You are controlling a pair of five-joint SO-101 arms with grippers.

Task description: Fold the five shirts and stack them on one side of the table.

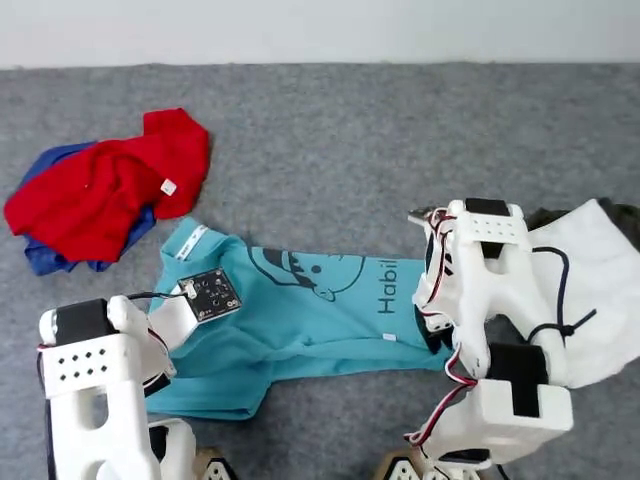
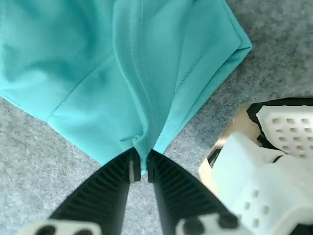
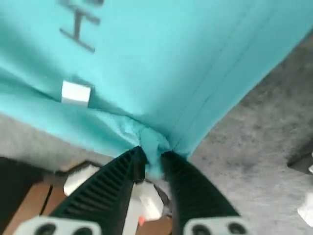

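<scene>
At its ends, left gripper point(image 2: 139, 167) and right gripper point(image 3: 151, 164) pinch teal shirt point(image 1: 300, 320).

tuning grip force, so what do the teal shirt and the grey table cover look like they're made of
The teal shirt is likely a thin cotton-like knit, matte: it bunches softly and shows stitched seams. The grey table cover looks like felt or low-pile carpet, matte, with a fuzzy speckled texture.

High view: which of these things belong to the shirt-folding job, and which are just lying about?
Part of the job: teal shirt, pinched by the left gripper and right gripper; red shirt and blue shirt, heaped together; white shirt, bunched up.
Just there: grey table cover; dark cloth past the white shirt, possibly another shirt.
</scene>
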